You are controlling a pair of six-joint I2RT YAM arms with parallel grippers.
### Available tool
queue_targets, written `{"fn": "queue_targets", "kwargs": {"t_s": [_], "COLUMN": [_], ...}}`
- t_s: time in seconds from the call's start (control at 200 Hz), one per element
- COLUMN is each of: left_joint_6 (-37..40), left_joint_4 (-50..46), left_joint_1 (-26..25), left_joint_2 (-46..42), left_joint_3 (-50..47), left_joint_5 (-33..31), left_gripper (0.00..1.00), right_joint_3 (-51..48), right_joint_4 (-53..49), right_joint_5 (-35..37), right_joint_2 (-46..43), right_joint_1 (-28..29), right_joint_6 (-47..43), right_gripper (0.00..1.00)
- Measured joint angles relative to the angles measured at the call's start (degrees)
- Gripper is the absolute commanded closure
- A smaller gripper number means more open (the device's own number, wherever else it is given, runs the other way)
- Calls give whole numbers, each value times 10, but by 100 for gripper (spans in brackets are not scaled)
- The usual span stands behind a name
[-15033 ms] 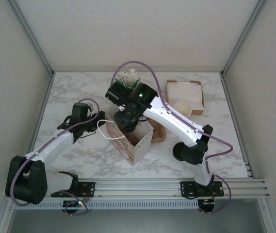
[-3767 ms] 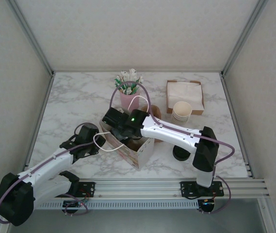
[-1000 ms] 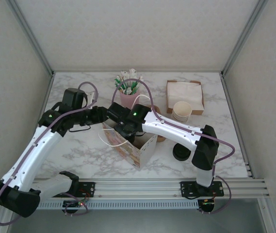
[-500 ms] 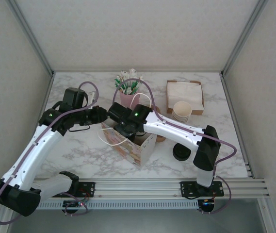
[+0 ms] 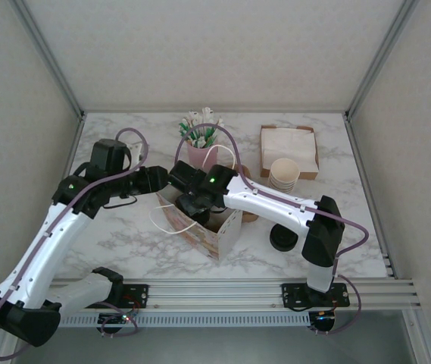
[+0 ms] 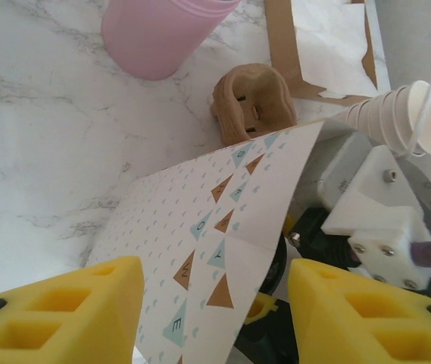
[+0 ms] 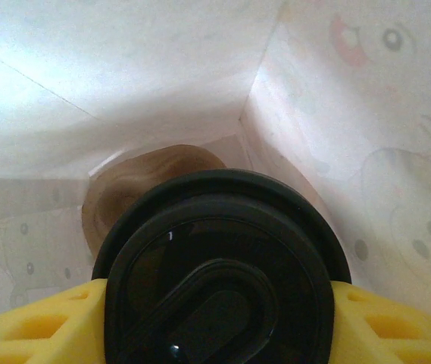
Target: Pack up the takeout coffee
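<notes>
Left gripper [image 6: 215, 303]: yellow fingers [image 6: 86, 303] spread, one on either side of the paper bag's upper edge, the patterned wall standing between them without being pinched; in the top view it [image 5: 158, 180] sits at the bag's far-left corner.

Paper bag [image 5: 219, 235]: white, printed with small triangles, upright and open-mouthed at the table's middle, white cord handle hanging on its left side.

Right gripper [image 7: 215, 326]: reaching down into the bag mouth [image 5: 192, 203], yellow fingers [image 7: 41, 318] pressed to both sides of the takeout coffee [image 7: 215, 265].

Takeout coffee: round black lid uppermost, held inside the bag, the bag's inner walls [image 7: 336, 114] around it. Whether it touches the bag floor cannot be told.

Brown moulded piece [image 7: 154, 171]: lying on the bag floor, beyond the lid.

Pink cup [image 5: 200, 155]: upright behind the bag, holding white flowers with green leaves.

Second brown moulded piece [image 6: 251, 102]: on the marble table [image 5: 124, 235], just beside the bag's far side.

Black lids [image 5: 283, 239]: low stack near the right arm's base.

Stack of paper cups [image 5: 284, 174]: cream, lidless, at the near edge of the cardboard tray.

Cardboard tray [image 5: 313, 144]: far right, holding white napkins.
</notes>
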Motion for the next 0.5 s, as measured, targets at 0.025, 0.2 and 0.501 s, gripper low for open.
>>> {"fn": "queue_targets", "kwargs": {"t_s": [0.025, 0.2, 0.501], "left_joint_6": [0, 10, 37], "left_joint_4": [1, 1, -1], "left_joint_1": [0, 0, 0], "left_joint_2": [-2, -5, 7], "left_joint_3": [0, 0, 0], "left_joint_5": [0, 2, 18], "left_gripper": [48, 53, 53], "right_joint_3": [0, 1, 1], "right_joint_4": [0, -2, 2], "right_joint_5": [0, 0, 0], "right_joint_2": [0, -2, -10], "right_joint_1": [0, 0, 0], "right_joint_6": [0, 0, -7], "right_gripper": [55, 55, 55]}}
